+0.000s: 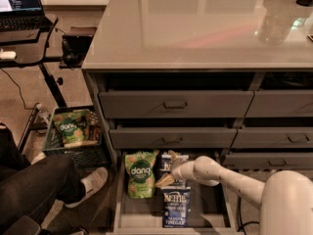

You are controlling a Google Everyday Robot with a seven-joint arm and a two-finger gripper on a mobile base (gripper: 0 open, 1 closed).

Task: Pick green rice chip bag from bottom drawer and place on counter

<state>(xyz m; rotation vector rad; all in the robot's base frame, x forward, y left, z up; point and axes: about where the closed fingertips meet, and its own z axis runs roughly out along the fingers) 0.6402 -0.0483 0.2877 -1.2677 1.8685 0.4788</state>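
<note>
The green rice chip bag (140, 173) lies flat at the left of the open bottom drawer (124, 214). Two dark blue Kettle bags lie to its right, one at the back (171, 160) and one at the front (175, 207). My gripper (165, 179) reaches in from the right on a white arm and sits low in the drawer over the blue bag at the back, just right of the green bag. The counter (195, 28) is the glossy grey-beige top above the drawer cabinet.
Closed drawers with bar handles (175, 104) sit above the open one. A crate (73, 146) with another green bag (73, 126) stands on the floor at left. A seated person's leg and shoe (90, 182) are beside the drawer. A black desk with a laptop (19, 4) is at far left.
</note>
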